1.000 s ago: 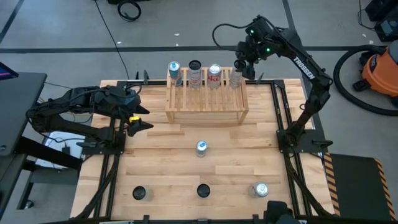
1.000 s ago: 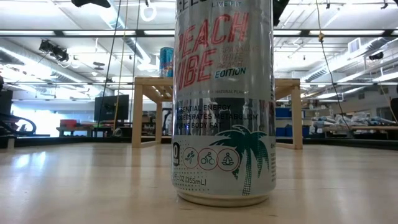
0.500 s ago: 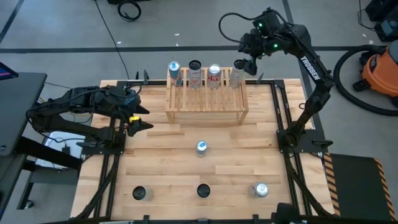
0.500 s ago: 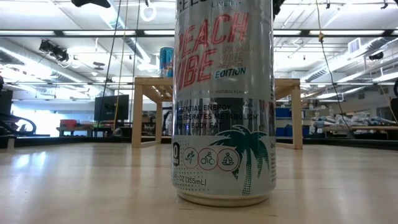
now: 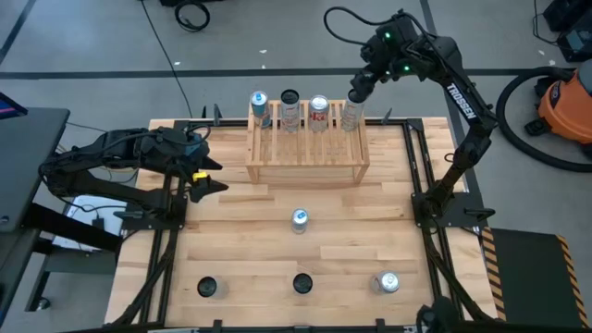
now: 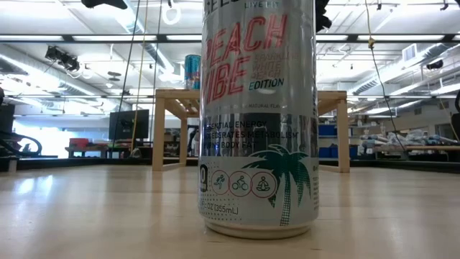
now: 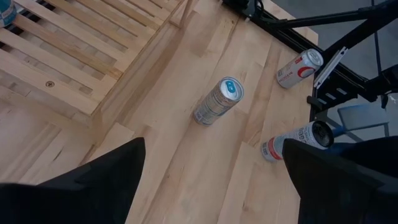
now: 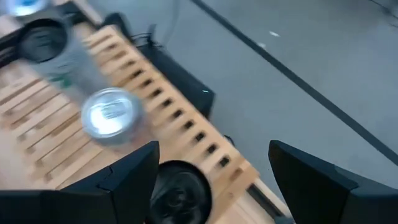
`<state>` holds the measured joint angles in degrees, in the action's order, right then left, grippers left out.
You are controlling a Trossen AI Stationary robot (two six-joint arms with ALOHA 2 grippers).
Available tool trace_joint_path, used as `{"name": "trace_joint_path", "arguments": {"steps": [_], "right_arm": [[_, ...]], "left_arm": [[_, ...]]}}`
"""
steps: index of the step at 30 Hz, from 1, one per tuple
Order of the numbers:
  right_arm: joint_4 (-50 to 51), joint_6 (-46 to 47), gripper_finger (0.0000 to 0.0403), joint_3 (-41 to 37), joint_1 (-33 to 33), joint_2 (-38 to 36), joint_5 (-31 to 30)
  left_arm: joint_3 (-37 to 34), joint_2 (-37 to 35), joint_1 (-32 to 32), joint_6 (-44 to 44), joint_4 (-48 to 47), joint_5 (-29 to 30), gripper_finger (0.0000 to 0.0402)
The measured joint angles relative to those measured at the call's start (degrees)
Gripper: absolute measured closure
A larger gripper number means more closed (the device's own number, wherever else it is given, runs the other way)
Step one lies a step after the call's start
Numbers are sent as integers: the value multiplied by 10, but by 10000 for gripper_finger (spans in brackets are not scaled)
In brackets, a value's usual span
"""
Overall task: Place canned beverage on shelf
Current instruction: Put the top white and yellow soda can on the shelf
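Overhead, we see the right gripper (image 5: 357, 95) raised above the shelf (image 5: 307, 148), fingers apart and empty, just over the rightmost of four upright cans (image 5: 351, 115) along its back edge. Our left gripper (image 5: 205, 176) waits open at the table's left. Low view: a Peach Vibe can (image 6: 259, 115) stands upright.

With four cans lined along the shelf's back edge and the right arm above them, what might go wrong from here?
1. The right gripper hangs open just above the rightmost can; a sideways move may clip and topple it.
2. The four cans stand close together along the back edge of the shelf; one falling could knock its neighbours or drop off behind.

The left gripper waits open at the table's left side.
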<state>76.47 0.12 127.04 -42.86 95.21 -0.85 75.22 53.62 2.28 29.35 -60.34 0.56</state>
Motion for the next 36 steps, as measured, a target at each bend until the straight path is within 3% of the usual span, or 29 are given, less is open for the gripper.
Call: {"name": "trace_joint_path", "arguments": {"steps": [5,18,36], "right_arm": [[7,33,92,0,13,0,-55],[-19,-3,92,0,24,1,19],[41,135,92,-22,43,1,-27]], "left_arm": [[0,0,0,0,0,0,21],[0,0,0,0,-27,0,21],[0,0,0,-21,-45,0,21]]}}
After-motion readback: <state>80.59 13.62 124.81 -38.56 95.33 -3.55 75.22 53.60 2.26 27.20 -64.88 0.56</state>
